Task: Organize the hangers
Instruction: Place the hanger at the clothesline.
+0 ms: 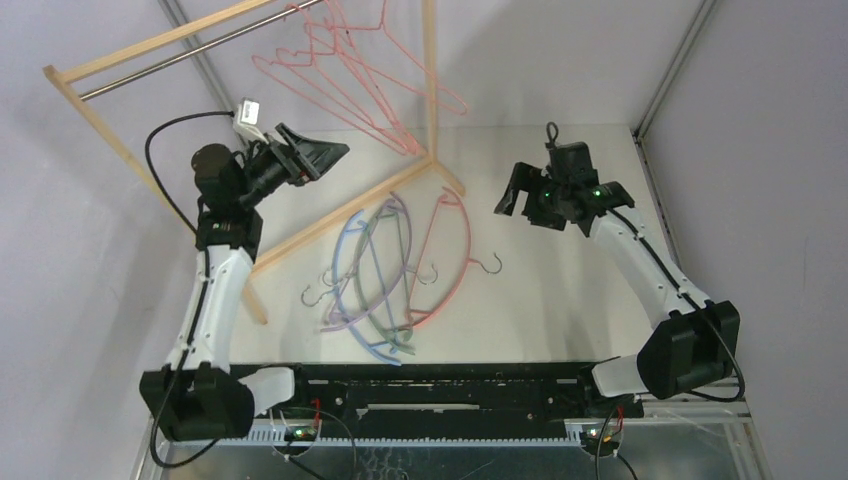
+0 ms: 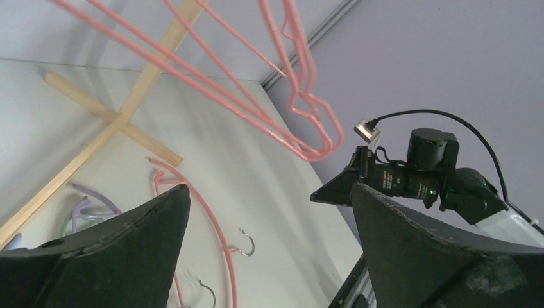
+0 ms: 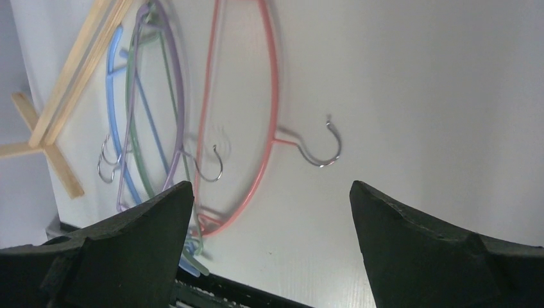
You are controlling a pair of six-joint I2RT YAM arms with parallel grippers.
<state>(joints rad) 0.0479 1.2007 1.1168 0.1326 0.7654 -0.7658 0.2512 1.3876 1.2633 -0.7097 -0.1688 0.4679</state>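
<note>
Left gripper jaws spread, empty (just beside hung pink wire hangers). Right gripper likewise; curved hangers on table.

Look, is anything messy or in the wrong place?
Yes. The curved hangers, blue, lilac, green and pink, lie overlapping in a heap on the table beside the wooden rack, while the thin pink wire hangers hang from its rod.

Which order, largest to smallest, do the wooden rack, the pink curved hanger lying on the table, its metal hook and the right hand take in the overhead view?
1. wooden rack
2. pink curved hanger
3. right hand, though it is raised nearer the camera, which may enlarge it
4. metal hook
</note>
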